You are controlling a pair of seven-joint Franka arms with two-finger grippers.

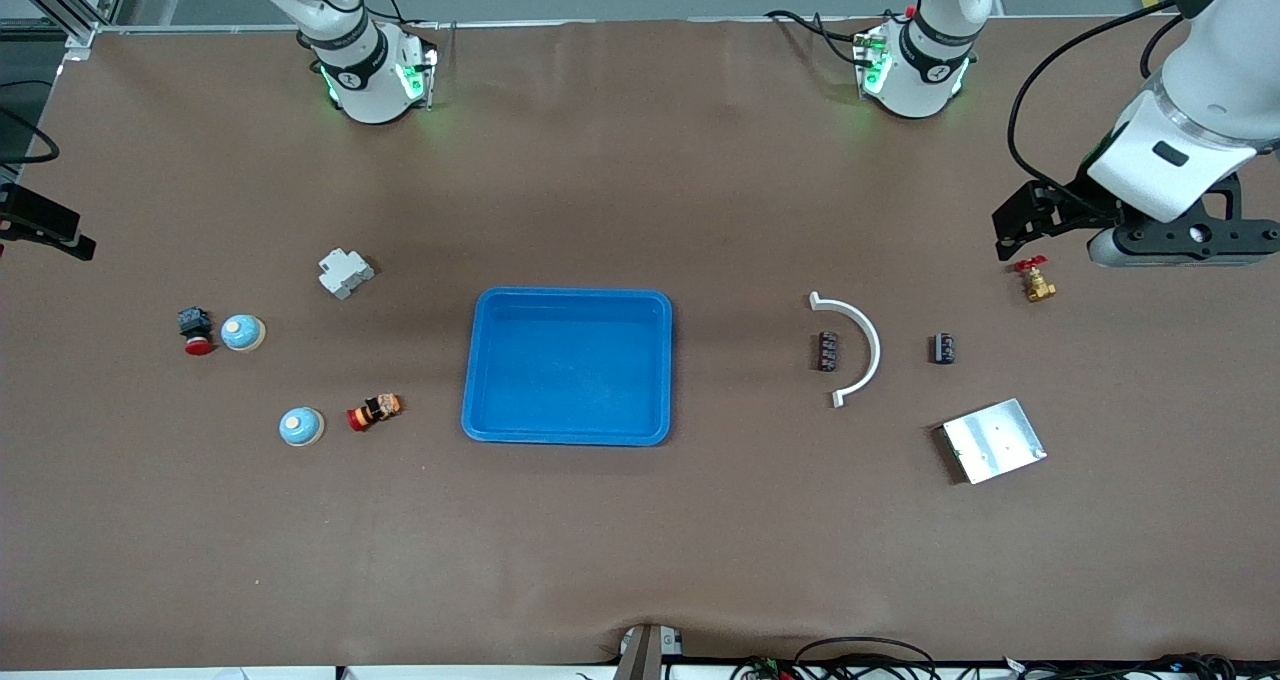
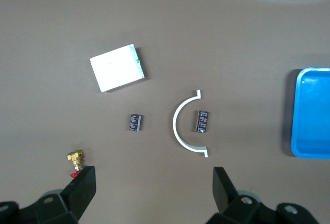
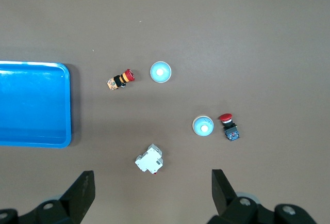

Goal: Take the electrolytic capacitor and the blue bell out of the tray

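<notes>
Front view: blue tray (image 1: 480,360) (mid-table) btwn capacitors (image 1: 828,350) & bells (image 1: 243,333).

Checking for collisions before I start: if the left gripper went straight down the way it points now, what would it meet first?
Probably bare table. The left gripper hangs open, with the brass valve just beside one finger; depth is unclear.

White arms, black cables, green lights
</notes>
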